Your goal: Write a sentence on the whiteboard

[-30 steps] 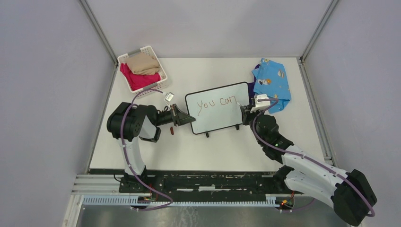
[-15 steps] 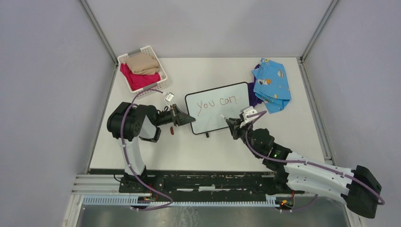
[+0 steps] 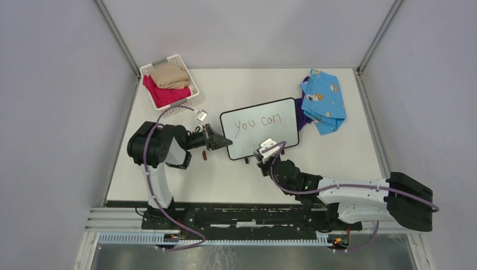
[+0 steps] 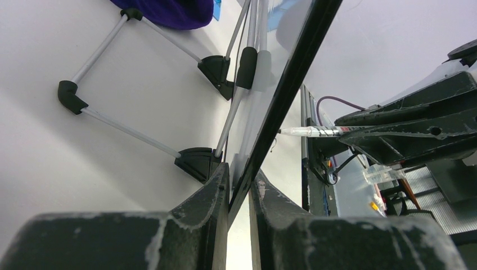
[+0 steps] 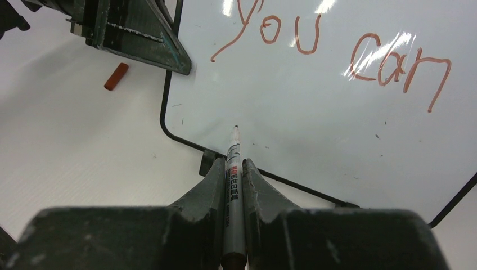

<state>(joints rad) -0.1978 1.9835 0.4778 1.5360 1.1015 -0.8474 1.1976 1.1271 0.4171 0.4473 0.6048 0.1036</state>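
Right gripper (image 5: 230, 171) pinches marker (image 5: 233, 145); left gripper (image 4: 239, 181) clamps whiteboard (image 5: 315, 112) reading "you can".

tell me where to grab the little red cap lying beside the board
Probably around its middle, across the short width, coming straight down from above. The cap lies flat on the table, a small cylinder with bare surface along both long sides; the left tool holding the board sits close by, so a side approach looks cramped.

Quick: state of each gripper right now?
Left gripper: closed on the whiteboard edge.
Right gripper: closed on the marker.
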